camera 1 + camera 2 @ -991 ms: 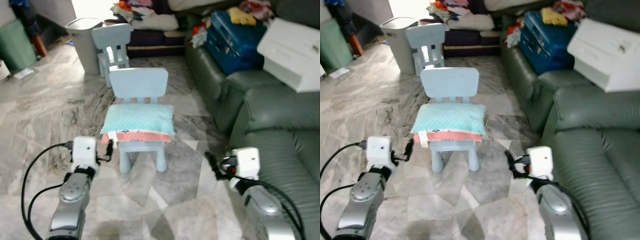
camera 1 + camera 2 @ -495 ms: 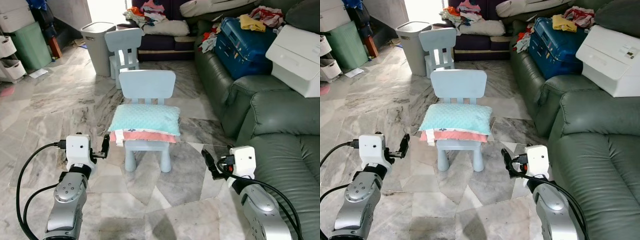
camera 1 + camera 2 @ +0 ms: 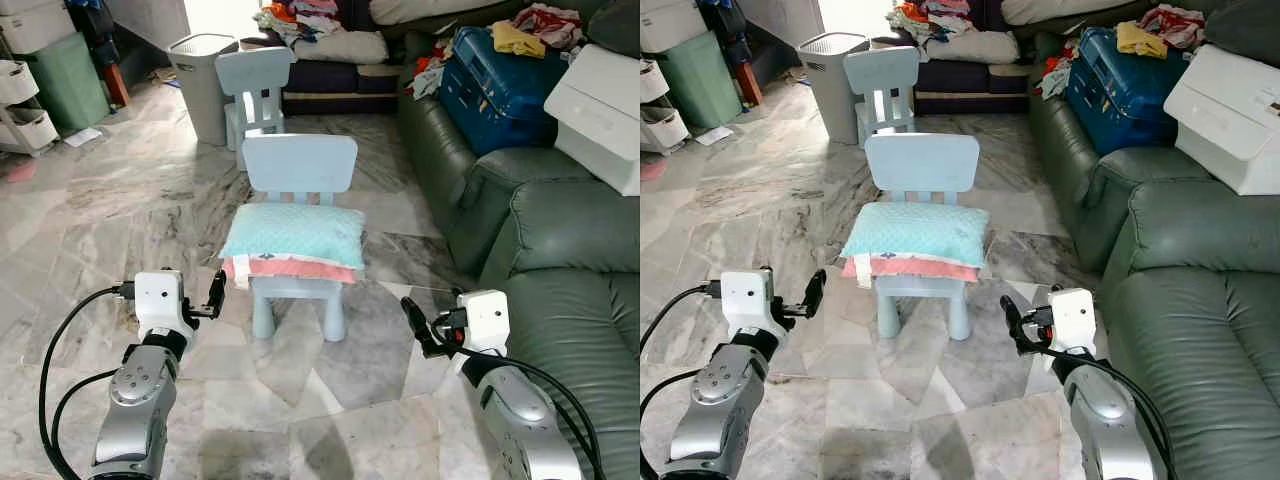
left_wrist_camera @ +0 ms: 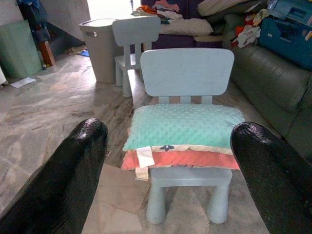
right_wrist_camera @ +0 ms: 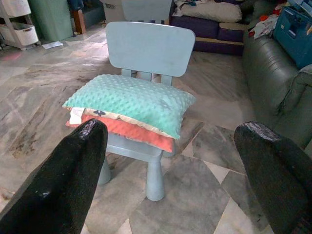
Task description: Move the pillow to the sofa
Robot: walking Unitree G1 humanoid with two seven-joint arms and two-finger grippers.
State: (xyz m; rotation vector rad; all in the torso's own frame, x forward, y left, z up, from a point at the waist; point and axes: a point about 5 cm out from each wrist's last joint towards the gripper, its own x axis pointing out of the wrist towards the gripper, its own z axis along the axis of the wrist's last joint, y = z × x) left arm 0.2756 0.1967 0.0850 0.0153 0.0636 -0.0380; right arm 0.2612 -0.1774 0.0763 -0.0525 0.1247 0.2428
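Note:
A mint-green dotted pillow lies on the seat of a small pale-blue chair, on top of a coral-pink cushion. The dark green sofa runs along my right side. My left gripper hovers low to the left of the chair, open and empty. My right gripper hangs to the right of the chair, near the sofa front, open and empty too. Both wrist views look at the pillow between spread fingers.
A second pale-blue chair and a grey laundry bin stand behind the first. A blue suitcase, a white box and clothes sit on the sofa. White drawers stand at far left. Marble floor surrounds the chair.
The whole picture shifted and sharpened as my head moved; the chair sits slightly more centred. Both grippers hold the same open pose beside it.

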